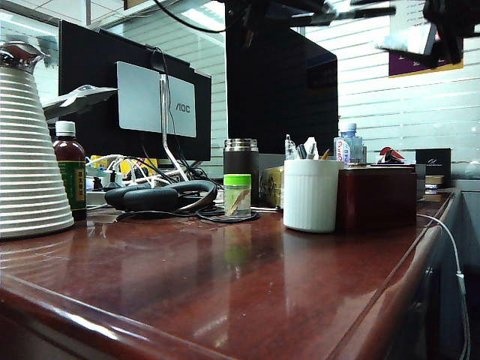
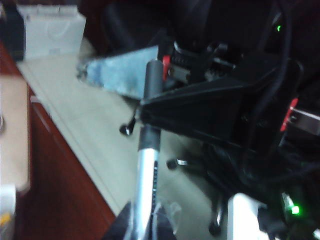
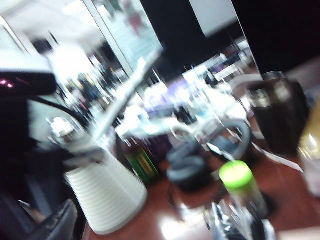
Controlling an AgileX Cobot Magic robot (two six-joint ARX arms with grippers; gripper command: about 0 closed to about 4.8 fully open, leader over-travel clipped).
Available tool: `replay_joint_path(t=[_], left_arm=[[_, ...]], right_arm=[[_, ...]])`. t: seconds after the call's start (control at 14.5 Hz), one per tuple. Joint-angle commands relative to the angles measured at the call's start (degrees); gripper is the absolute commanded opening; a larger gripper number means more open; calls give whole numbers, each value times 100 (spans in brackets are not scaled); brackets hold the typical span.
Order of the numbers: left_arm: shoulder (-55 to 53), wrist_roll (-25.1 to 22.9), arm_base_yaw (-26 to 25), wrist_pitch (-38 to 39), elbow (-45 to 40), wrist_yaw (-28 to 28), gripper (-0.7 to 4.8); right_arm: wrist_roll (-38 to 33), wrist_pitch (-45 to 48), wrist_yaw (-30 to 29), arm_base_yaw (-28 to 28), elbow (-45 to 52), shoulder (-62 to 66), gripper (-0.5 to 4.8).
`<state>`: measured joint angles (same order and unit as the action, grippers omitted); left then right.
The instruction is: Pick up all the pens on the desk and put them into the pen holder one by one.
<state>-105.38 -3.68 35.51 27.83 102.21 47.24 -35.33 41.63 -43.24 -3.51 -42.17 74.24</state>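
My left gripper (image 2: 145, 224) is shut on a pen (image 2: 148, 165) with a silver barrel and a dark grey upper part. It holds the pen out over the floor beside the desk (image 2: 60, 200). The white ribbed pen holder (image 1: 310, 193) stands on the desk (image 1: 225, 277) right of centre, with pens (image 1: 289, 147) sticking out of its top. My right gripper (image 3: 147, 214) hangs open above the desk with the pen's dark upper part between its fingers (image 3: 56, 225). That view is heavily blurred. In the exterior view the grippers and the pen show along the top edge.
A red-brown box (image 1: 375, 196) touches the holder's right side. A steel-and-black mug (image 1: 241, 169), a green-lidded jar (image 1: 237, 195), headphones (image 1: 161, 196), a brown bottle (image 1: 71, 178) and a white ribbed jug (image 1: 26, 157) stand further left. Monitors (image 1: 135, 97) fill the back.
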Motion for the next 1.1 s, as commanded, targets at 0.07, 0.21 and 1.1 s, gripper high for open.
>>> replay_joint_path(t=[0.07,0.21,1.1], left_arm=[[48,352,2,-739,13,-22,-6],[48,476,7,-1067,13,-118,-6],[42,566,4,-1375,13,-372,-6]], right_arm=[[-610,756,81,-4,-24,-22,253],[-927,1182,254,-4,-24,-22,246],[-1309,1847,682,0,-24,-22,-1]])
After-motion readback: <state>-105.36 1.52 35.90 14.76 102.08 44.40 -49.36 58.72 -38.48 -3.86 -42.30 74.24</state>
